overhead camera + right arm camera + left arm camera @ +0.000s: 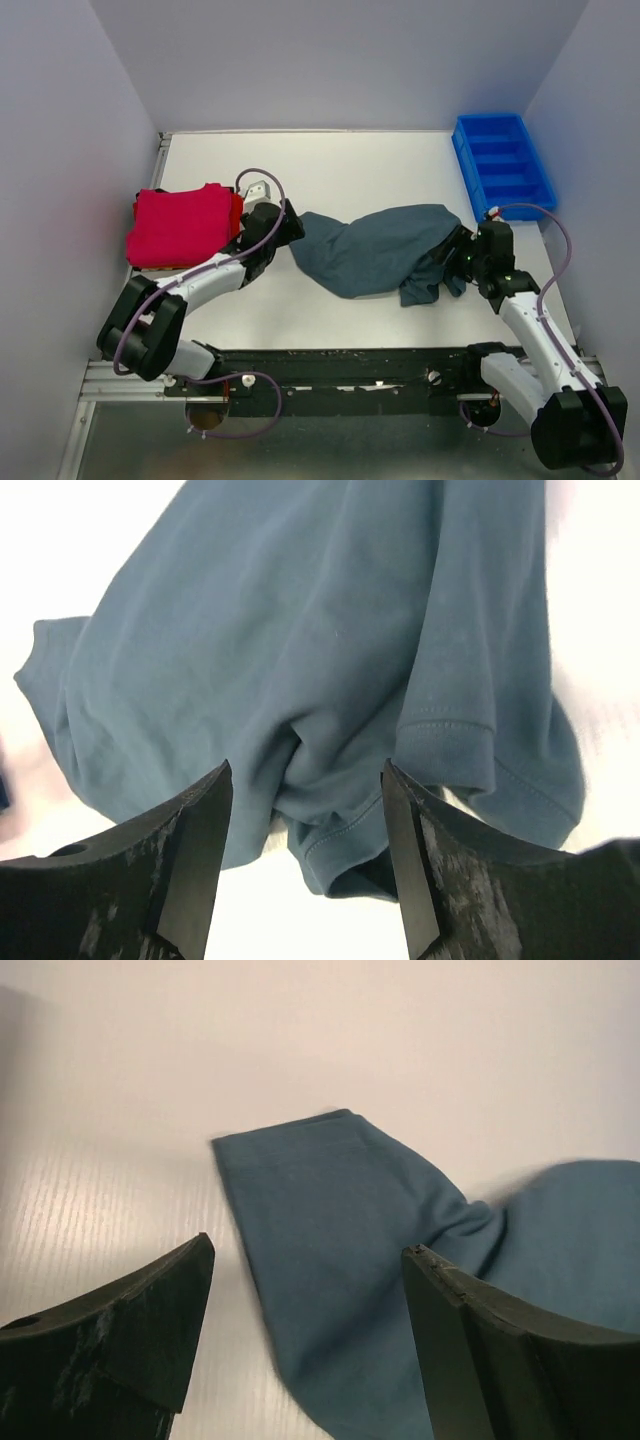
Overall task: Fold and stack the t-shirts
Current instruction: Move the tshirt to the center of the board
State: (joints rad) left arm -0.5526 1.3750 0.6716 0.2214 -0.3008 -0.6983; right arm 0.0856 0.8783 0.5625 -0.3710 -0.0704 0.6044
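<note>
The grey-teal shirt (375, 250) lies crumpled in the middle of the white table (350, 170), between the two arms. Its long axis runs across the table from left to right, and the right end sits a little farther from the arm bases than the left. The left end narrows to a folded edge that points at the left gripper (283, 228). The right end is wider and bunched, with a flap of cloth drooping toward the near edge just beside the right gripper (460, 258). In the left wrist view the left gripper's jaws are spread wide and grip nothing. The shirt's straight edge lies flat on the table beyond the dark fingers (150, 1310). In the right wrist view the right gripper's jaws are also parted and released, hanging above rumpled cloth. A hemmed sleeve (450, 735) shows there, its opening turned toward the camera. The red shirts (180, 225) sit folded in a squarish stack at the table's left edge, just beside the left gripper and apart from the grey-teal shirt. A blue bin (500, 160) stands at the far right corner, its long side running away from the arms.
</note>
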